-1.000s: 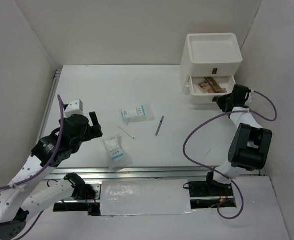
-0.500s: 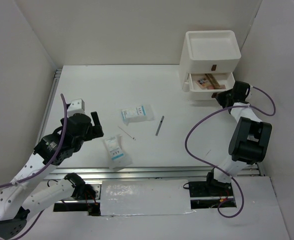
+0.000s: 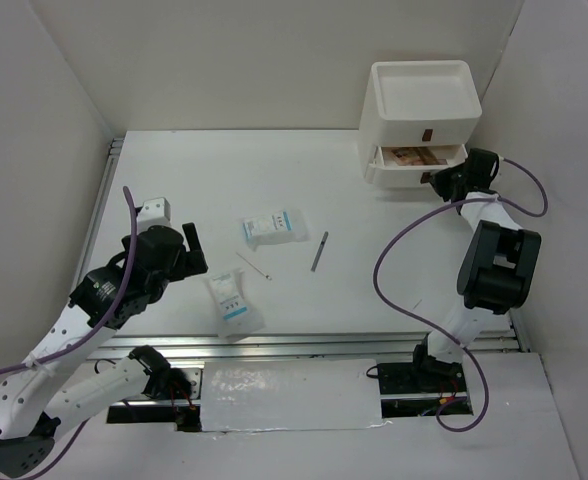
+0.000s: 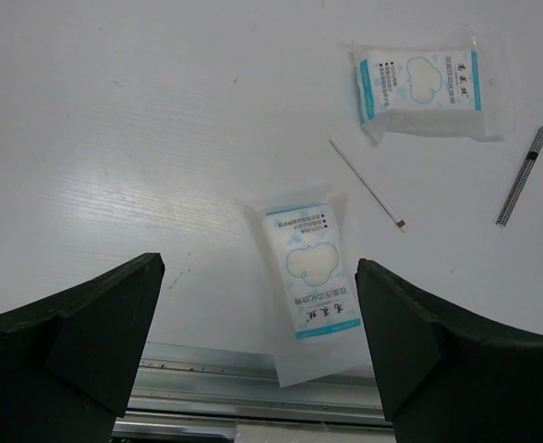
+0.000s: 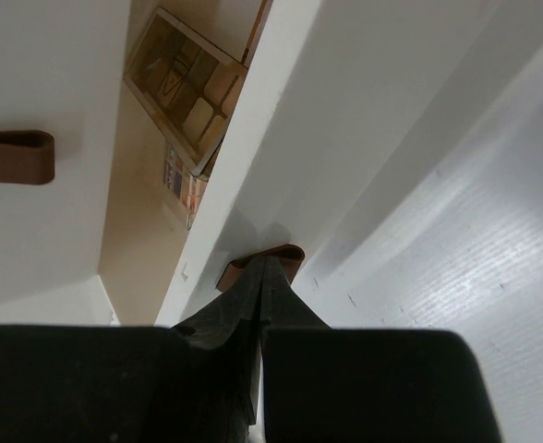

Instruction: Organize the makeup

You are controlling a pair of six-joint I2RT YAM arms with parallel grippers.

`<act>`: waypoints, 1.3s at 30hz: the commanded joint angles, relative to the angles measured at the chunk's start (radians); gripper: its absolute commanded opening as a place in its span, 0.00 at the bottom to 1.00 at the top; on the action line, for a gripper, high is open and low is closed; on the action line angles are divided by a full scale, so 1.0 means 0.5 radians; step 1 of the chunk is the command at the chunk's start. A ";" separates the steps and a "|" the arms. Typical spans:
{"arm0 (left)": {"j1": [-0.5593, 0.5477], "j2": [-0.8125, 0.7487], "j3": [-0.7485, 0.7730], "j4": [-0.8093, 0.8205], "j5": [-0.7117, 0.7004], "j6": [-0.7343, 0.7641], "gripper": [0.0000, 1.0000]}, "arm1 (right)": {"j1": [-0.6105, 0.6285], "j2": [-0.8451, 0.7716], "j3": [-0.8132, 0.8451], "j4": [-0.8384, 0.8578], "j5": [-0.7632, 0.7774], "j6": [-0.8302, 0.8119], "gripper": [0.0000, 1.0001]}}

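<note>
**Palette drawer being pushed closed**

The eyeshadow palettes [image 3: 411, 155] sit in the middle drawer [image 3: 404, 177] of the white drawer unit [image 3: 421, 100], at two o'clock. The drawer shows less opening than a second ago. The right gripper [image 5: 264, 266], clenched on nothing, presses its brown tab [image 5: 288, 252]. Two sachets [image 4: 313, 277] and the pencil [image 4: 523, 175] still wait mid-table. The left gripper [image 4: 258, 277] hangs wide open above them.

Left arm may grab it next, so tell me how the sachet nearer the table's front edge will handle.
The sachet looks like a soft film pouch, puffy in the middle, so it will probably flex and sag when lifted. It seems light and would likely slide on the smooth table if pushed.
</note>
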 commanded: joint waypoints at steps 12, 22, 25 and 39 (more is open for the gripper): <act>0.014 0.003 0.018 0.030 -0.054 0.030 0.99 | 0.055 0.330 0.480 0.224 -0.104 0.039 0.00; 0.026 0.012 0.015 0.040 -0.042 0.039 0.99 | 0.071 0.542 0.526 0.568 -0.270 0.106 0.02; 0.029 0.018 0.015 0.046 -0.029 0.051 0.99 | 0.071 0.573 0.532 0.626 -0.306 0.103 0.02; 0.063 0.009 0.006 0.070 0.020 0.076 0.99 | 0.046 0.401 -0.016 0.862 -0.331 0.299 0.61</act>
